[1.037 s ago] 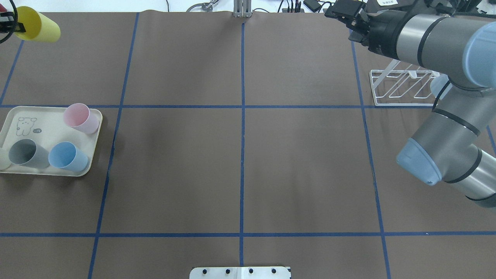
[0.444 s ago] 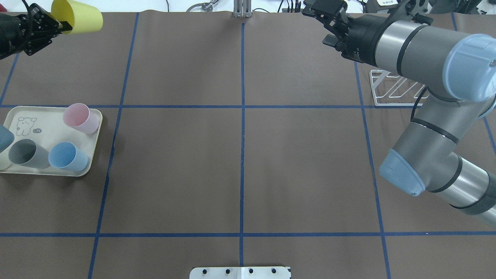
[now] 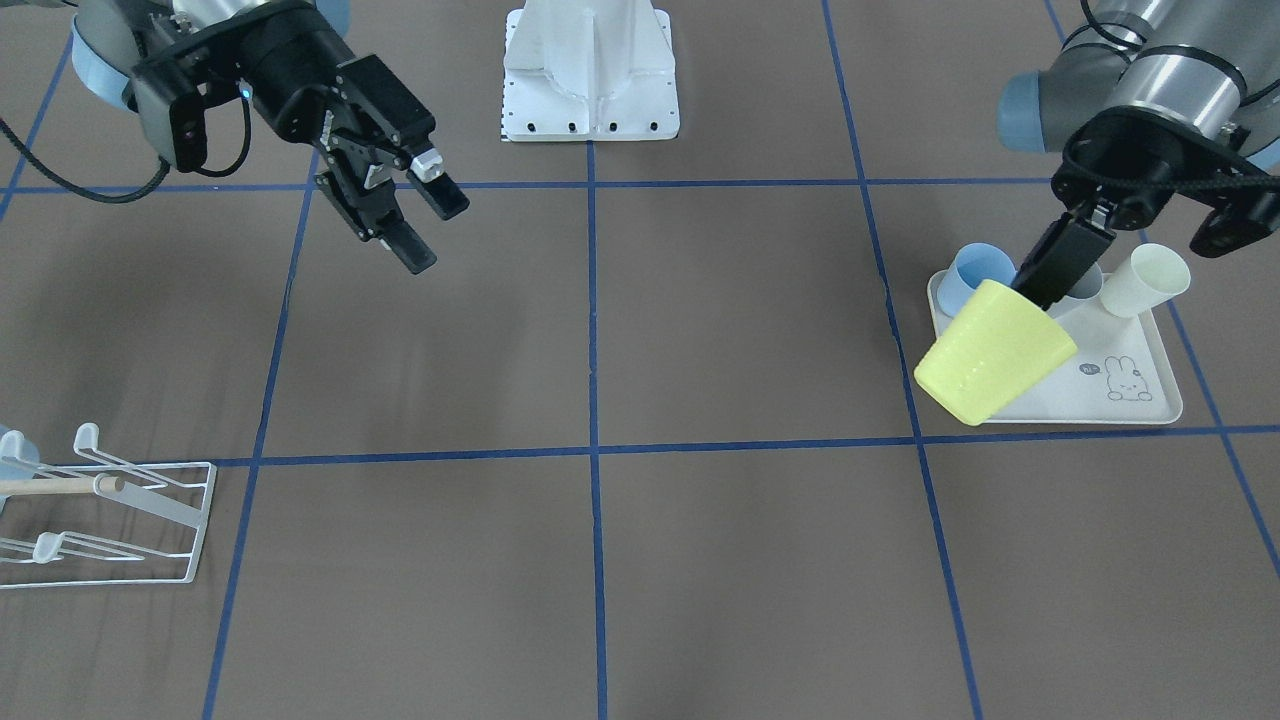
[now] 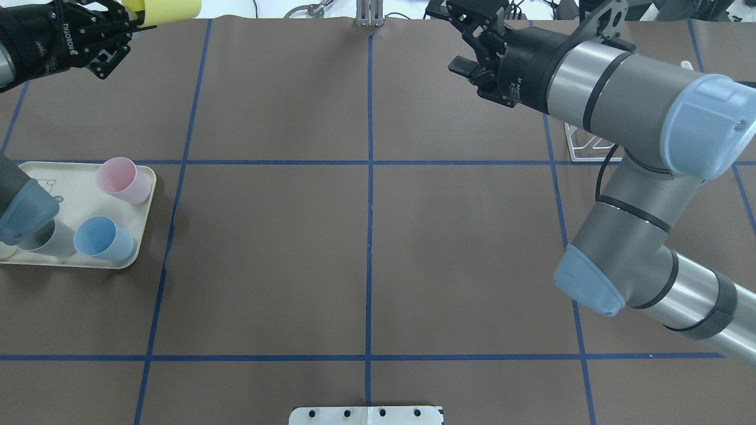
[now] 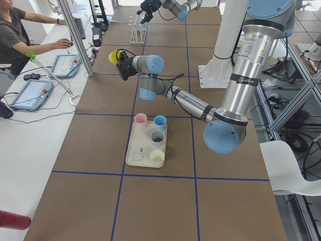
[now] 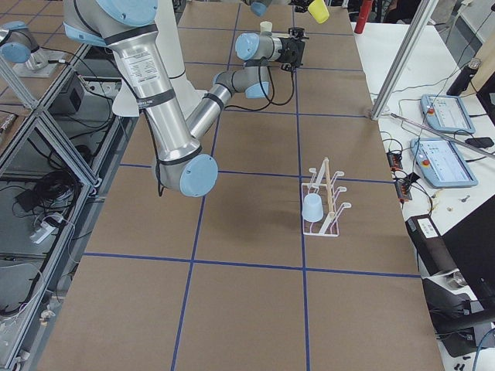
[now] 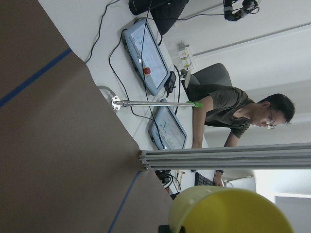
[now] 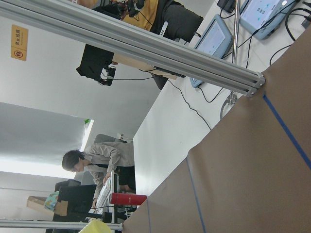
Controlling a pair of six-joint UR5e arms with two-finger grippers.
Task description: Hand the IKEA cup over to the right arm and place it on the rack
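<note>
The IKEA cup (image 3: 993, 352) is yellow and hangs tilted in the air beyond the tray, near the table's far edge. My left gripper (image 3: 1046, 293) is shut on its rim, one finger inside. Overhead, the cup (image 4: 169, 8) is at the far left edge, beside the left gripper (image 4: 131, 19). The left wrist view shows the cup (image 7: 232, 212) at the bottom. The right arm (image 4: 614, 82) reaches over the far right, and its right gripper (image 4: 459, 36) is open and holds nothing, well apart from the cup. The right arm half hides the white wire rack (image 4: 585, 149), which also shows at the lower left (image 3: 110, 520).
A cream tray (image 4: 142, 233) at the left holds a pink cup (image 4: 123, 180), a blue cup (image 4: 102, 238), a grey one and a cream cup (image 3: 1145, 280). A pale blue cup (image 6: 312, 208) sits on the rack (image 6: 326, 202). People sit beyond the table's far edge.
My left gripper has carried the yellow cup to the right along the far edge. The right gripper has swung left, away from the rack, still open.
</note>
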